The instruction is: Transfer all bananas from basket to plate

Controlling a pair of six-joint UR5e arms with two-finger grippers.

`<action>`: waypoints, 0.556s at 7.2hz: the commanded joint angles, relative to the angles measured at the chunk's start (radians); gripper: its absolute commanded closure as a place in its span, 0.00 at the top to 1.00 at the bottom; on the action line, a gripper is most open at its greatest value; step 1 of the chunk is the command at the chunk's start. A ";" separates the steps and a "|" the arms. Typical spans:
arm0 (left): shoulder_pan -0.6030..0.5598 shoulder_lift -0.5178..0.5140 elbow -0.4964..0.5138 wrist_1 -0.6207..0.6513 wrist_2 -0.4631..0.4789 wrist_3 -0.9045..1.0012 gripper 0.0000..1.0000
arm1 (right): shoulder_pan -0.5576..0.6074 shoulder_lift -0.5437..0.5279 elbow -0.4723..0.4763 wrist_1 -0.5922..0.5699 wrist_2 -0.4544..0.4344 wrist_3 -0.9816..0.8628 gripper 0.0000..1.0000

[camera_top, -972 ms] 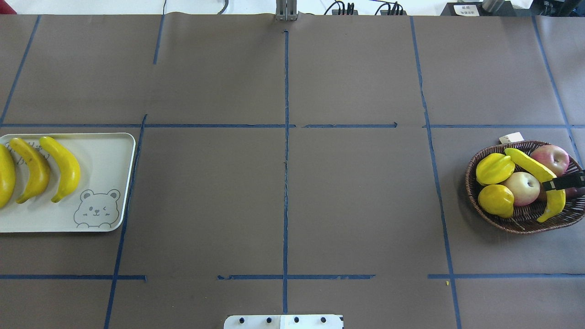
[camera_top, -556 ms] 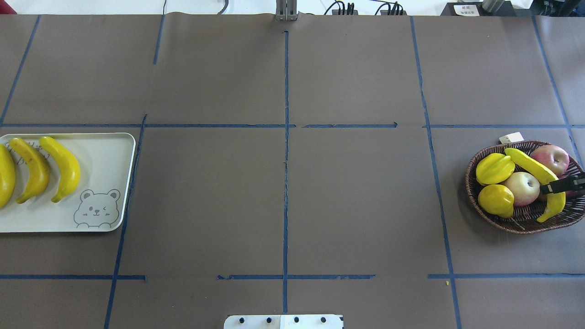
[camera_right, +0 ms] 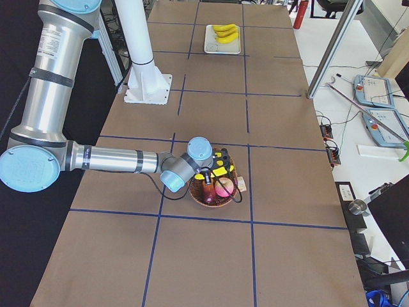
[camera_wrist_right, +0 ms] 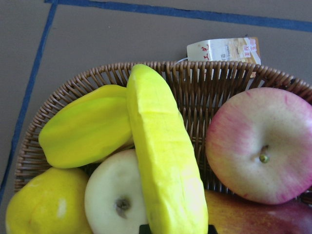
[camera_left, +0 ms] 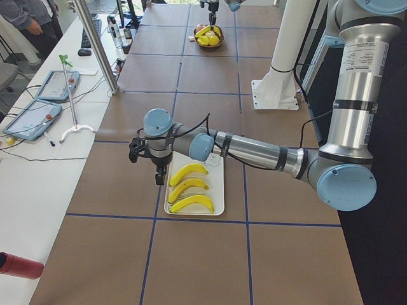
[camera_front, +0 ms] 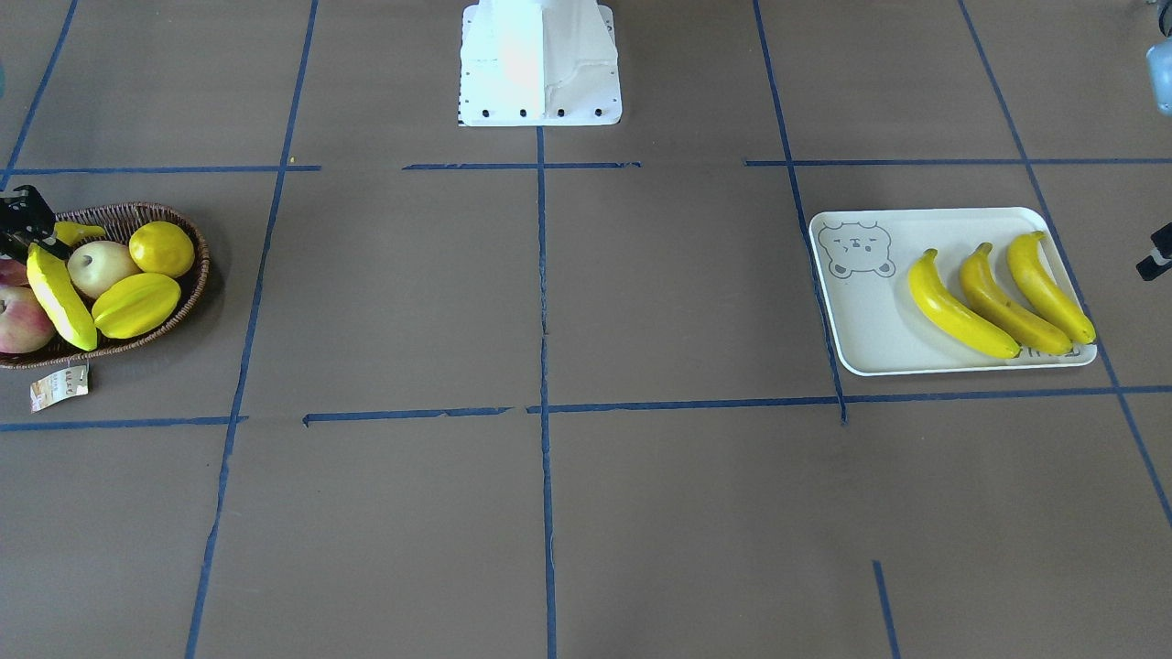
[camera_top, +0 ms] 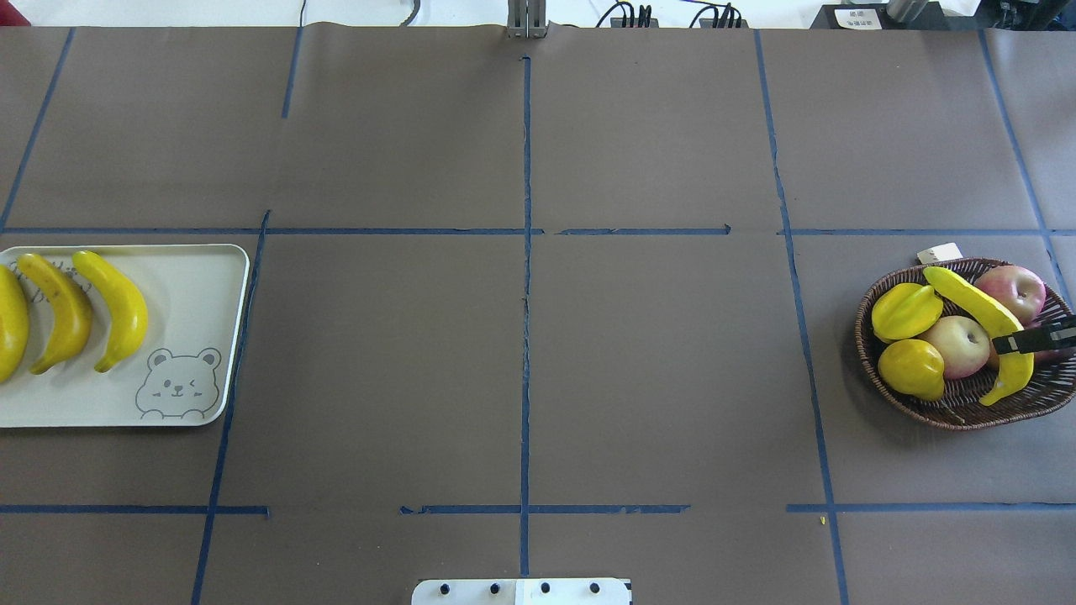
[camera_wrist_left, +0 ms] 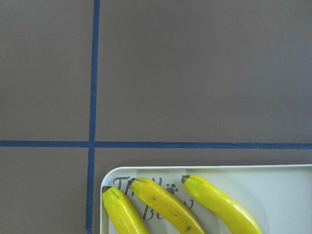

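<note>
Three bananas lie side by side on the cream plate at the table's left end, also in the left wrist view as bananas on the plate. A fourth banana lies across the fruit in the wicker basket at the right end. My right gripper is shut across that banana's lower half. In the right wrist view the banana runs down between the dark fingers. My left gripper hangs beside the plate's outer end, and I cannot tell whether it is open or shut.
The basket also holds a starfruit, a lemon, a pale apple and a red apple. Its paper tag lies on the table behind it. The robot base sits at the near edge.
The basket banana has shifted slightly left and away with the right gripper on it, its far end a little higher. The starfruit nudged left. The plate and its bananas have not moved.
</note>
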 commanded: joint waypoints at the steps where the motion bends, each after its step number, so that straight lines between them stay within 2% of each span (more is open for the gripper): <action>1: 0.001 -0.001 -0.008 0.000 -0.001 -0.002 1.00 | 0.131 0.006 0.044 0.023 0.098 -0.001 0.03; 3: 0.002 -0.008 -0.044 0.000 0.001 -0.005 1.00 | 0.207 0.067 0.080 -0.032 0.158 0.000 0.02; 4: 0.002 -0.012 -0.073 0.000 0.001 -0.006 1.00 | 0.213 0.135 0.098 -0.132 0.159 0.000 0.02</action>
